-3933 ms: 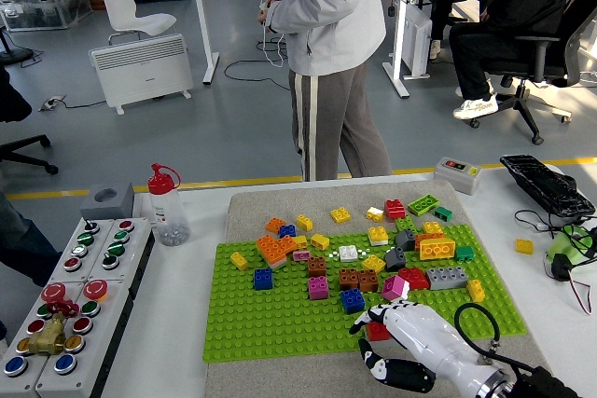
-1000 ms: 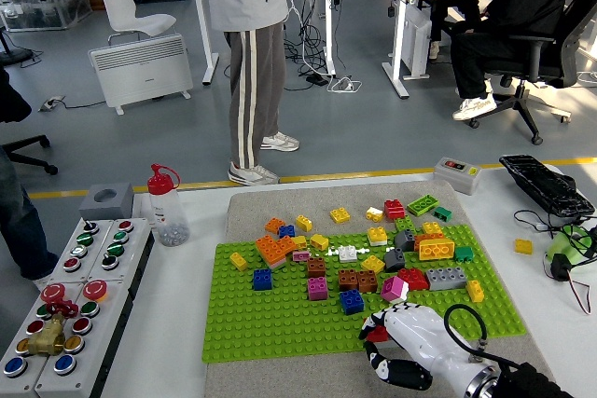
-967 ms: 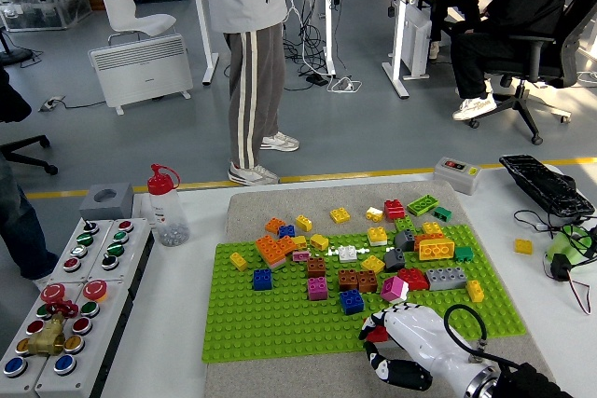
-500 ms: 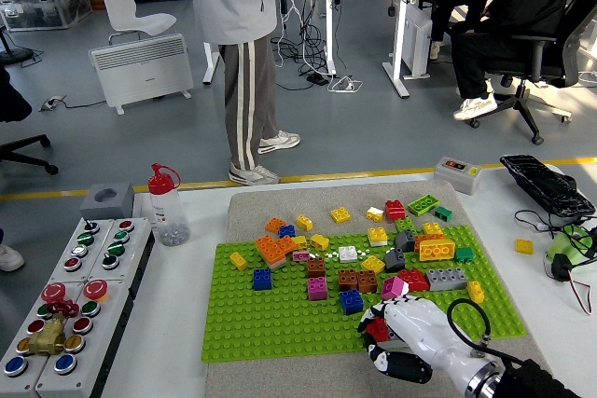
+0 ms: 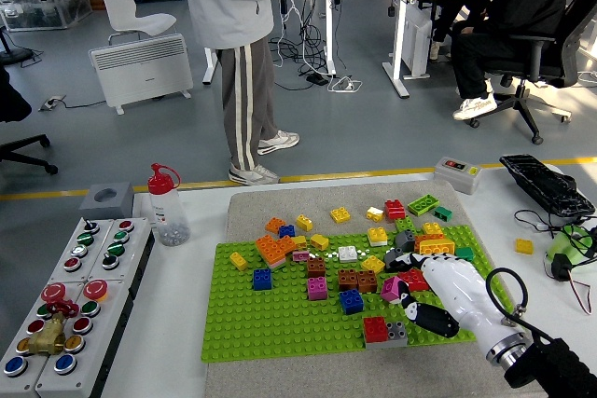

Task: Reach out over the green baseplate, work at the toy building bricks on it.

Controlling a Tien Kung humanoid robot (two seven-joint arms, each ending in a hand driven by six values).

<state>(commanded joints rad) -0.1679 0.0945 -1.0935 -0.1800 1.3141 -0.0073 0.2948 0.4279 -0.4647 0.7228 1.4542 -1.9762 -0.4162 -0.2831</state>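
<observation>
Lifting away toward two o'clock, the right hand (image 5: 424,284), fingers loosely curled and holding nothing, now hovers over the brick cluster, uncovering a red brick (image 5: 376,329) left at the green baseplate (image 5: 280,319)'s six o'clock edge, suggesting one placement finished.

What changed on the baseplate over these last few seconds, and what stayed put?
The right hand lifted off the near edge and moved up and right, over the bricks around the pink one. That uncovered a red brick joined to a gray one. The other bricks and green baseplate stayed put.
</observation>
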